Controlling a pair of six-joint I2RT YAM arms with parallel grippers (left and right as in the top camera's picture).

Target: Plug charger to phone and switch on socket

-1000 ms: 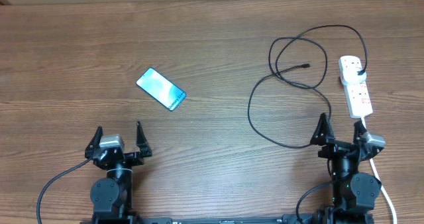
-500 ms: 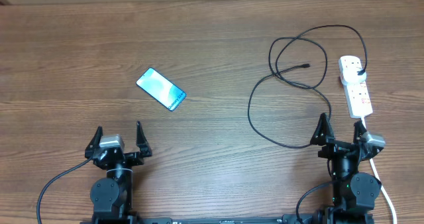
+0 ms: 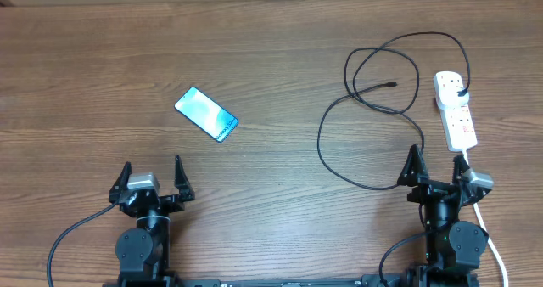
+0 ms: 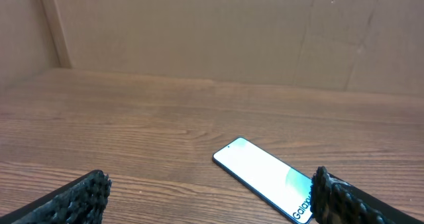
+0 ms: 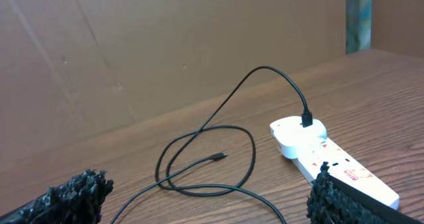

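On table [image 3: 271,49], nothing picked up yet. Left gripper [image 3: 153,162] is spread wide and empty, raised above the table at the near edge. Right gripper [image 3: 437,155] is the same, spread and empty.

Phone [image 3: 206,114] lies flat, screen up and angled, ahead of the left gripper and well apart from everything else. Charger [image 3: 319,138] sprawls in loose overlapping loops on the right side. Its tip [image 3: 392,85] lies free on the wood inside the loops, and its plug [image 3: 459,90] already sits in the far end of the socket [image 3: 456,110]. The socket lies just ahead of the right gripper, with its white cord [image 3: 488,236] running back beside that arm.

Task looks not yet begun.

Risks:
- The tip is tiny and lies flat, so a pinch may miss it or catch it at a bad angle.
- The loops cross each other. Carrying the tip over to the phone could tighten them, drag the light socket or pull the plug loose.
- The phone is unheld and flat, so pushing the tip in would likely slide it unless the left gripper steadies it.
- The port isn't visible, so I can't tell which end it is on.
- The socket switches sit close together, so the wrong one could get pressed.
- The white cord could snag the right arm.
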